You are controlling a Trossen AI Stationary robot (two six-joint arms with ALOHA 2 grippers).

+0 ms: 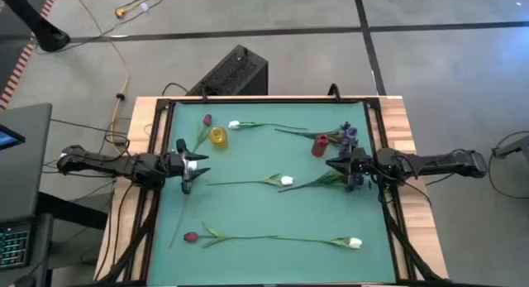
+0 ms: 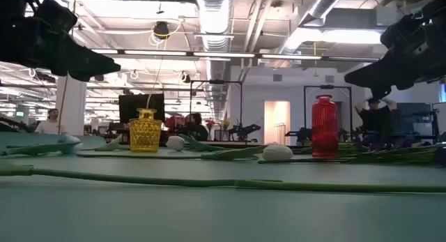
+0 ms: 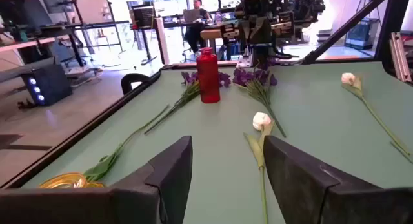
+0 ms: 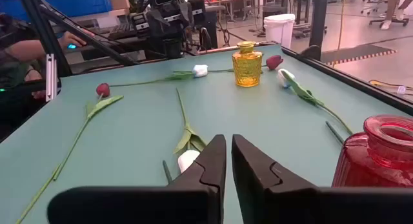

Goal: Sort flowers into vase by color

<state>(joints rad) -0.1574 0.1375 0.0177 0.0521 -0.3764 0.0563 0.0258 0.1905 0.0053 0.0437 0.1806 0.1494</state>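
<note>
Fingers of your left gripper [image 3: 227,146] stand well apart with nothing between them, over the left side of the green table mat [image 1: 248,212]. Just ahead of them, in the left wrist view, lies the middle white artificial tulip [image 3: 261,121]. Its thin green stem points back toward that gripper and its head toward the other arm, and it touches neither finger.

Your right gripper [image 4: 228,141] faces it from the opposite side, fingers drawn almost together and gripping nothing. That same tulip's head lies just before its tips.

Beyond the tulip stands the red glass bottle-shaped vase [image 3: 208,75], upright. A bushy purple spray [image 3: 255,79] lies beside it under the right arm, and a second purple-flowered stem [image 3: 189,82] lies on the vase's other side.

Farther from the right gripper stands the small yellow glass vase [image 4: 248,64]. A dark red tulip [image 4: 274,61] lies just behind it and a second white tulip [image 4: 284,77] beside it, both flat on the mat.

The high view shows you the pair along the table's front edge: another dark red tulip [image 1: 191,236] and a third white tulip [image 1: 354,243], both well apart from the grippers. Only the low view shows you that both grippers hang clear above the mat.
</note>
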